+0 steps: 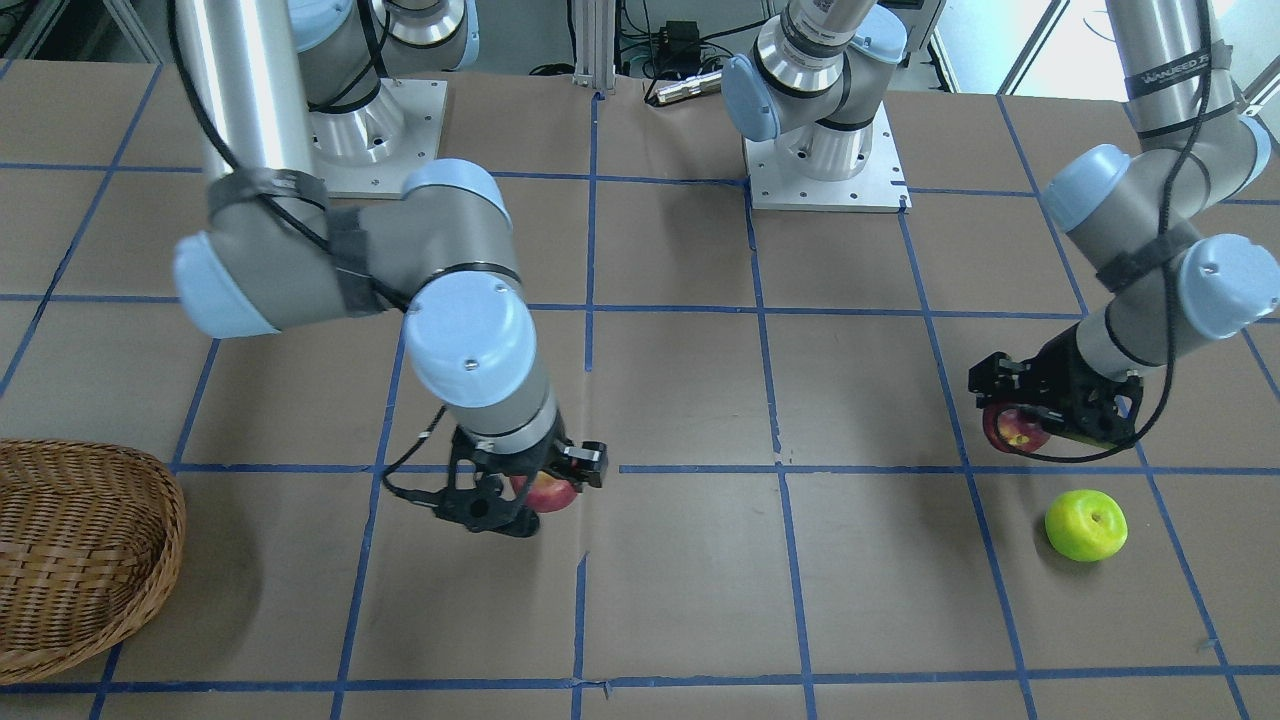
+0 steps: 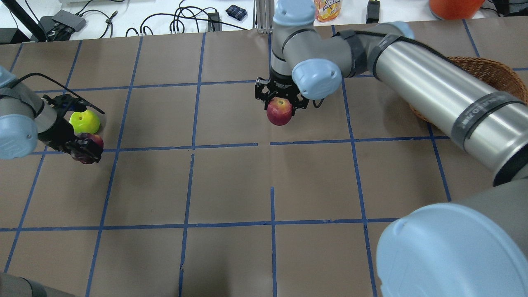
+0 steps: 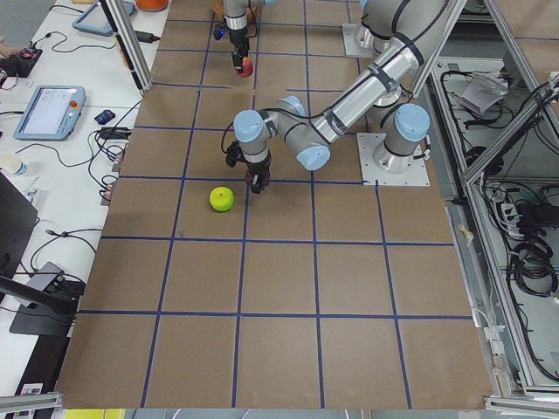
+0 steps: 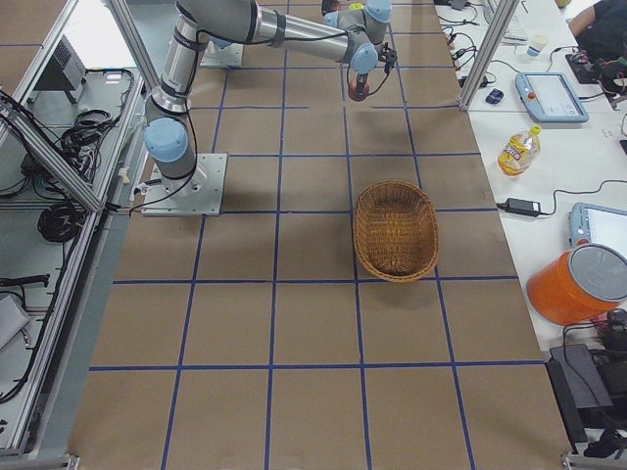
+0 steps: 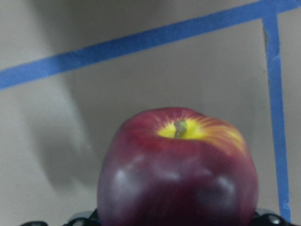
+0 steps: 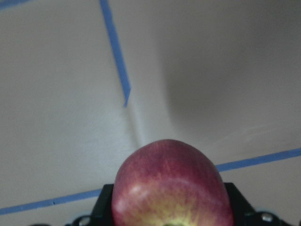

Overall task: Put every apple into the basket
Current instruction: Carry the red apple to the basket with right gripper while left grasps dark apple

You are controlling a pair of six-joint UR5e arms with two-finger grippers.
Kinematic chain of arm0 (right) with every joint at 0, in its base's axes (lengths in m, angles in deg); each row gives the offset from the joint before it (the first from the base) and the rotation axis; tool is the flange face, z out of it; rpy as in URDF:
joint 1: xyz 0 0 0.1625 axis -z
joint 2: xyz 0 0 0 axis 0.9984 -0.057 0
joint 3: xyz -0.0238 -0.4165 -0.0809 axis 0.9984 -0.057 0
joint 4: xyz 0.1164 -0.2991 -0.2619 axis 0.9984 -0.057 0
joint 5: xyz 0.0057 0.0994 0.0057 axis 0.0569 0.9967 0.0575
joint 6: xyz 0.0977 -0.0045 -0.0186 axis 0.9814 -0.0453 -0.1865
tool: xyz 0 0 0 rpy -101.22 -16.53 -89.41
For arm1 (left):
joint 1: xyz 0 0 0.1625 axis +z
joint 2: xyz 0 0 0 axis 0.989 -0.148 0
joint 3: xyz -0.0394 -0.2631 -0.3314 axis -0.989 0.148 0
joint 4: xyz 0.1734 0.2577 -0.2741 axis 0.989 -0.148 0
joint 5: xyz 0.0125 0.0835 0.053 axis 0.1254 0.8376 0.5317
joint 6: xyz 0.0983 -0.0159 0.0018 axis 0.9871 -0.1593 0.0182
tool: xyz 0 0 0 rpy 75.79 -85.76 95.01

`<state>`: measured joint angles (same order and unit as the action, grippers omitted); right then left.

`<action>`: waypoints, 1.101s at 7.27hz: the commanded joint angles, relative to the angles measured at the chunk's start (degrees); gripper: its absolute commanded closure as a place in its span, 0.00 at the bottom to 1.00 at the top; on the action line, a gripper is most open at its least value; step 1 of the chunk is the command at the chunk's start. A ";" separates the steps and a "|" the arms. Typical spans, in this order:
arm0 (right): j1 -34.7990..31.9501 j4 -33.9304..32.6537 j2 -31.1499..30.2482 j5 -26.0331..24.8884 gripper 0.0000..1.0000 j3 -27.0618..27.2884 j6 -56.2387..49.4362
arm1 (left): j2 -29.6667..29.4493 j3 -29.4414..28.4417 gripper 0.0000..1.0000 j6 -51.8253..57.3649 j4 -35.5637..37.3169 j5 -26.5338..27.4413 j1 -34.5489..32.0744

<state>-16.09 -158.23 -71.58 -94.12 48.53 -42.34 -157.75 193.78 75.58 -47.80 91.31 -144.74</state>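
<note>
My left gripper is shut on a dark maroon apple with a yellow stem dimple, which fills the left wrist view. A lime green apple lies on the table just beyond it, also seen in the front view. My right gripper is shut on a red apple near the table's middle; the apple shows in the right wrist view. The brown wicker basket stands at the far right, partly hidden behind my right arm, and holds no apple.
The table is brown paper with a blue tape grid. Both arm bases stand at the robot's edge. Cables, a bottle and an orange bucket sit on the side bench beyond the table.
</note>
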 commanded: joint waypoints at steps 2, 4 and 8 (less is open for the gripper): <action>19.18 11.11 -3.81 -3.45 1.00 -4.57 -20.89 | -1.08 -1.69 1.00 -23.11 1.75 -1.91 -17.29; 29.30 10.94 -4.08 -10.56 1.00 -4.04 -38.04 | -1.17 -3.00 1.00 -43.74 4.72 -5.18 -29.57; 41.27 4.73 0.82 -13.59 1.00 -3.69 -59.17 | -8.70 -3.54 1.00 -55.85 19.39 -5.36 -41.23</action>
<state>21.87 -150.77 -73.13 -107.00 44.76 -96.33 -163.78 190.35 21.88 -32.74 85.86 -183.73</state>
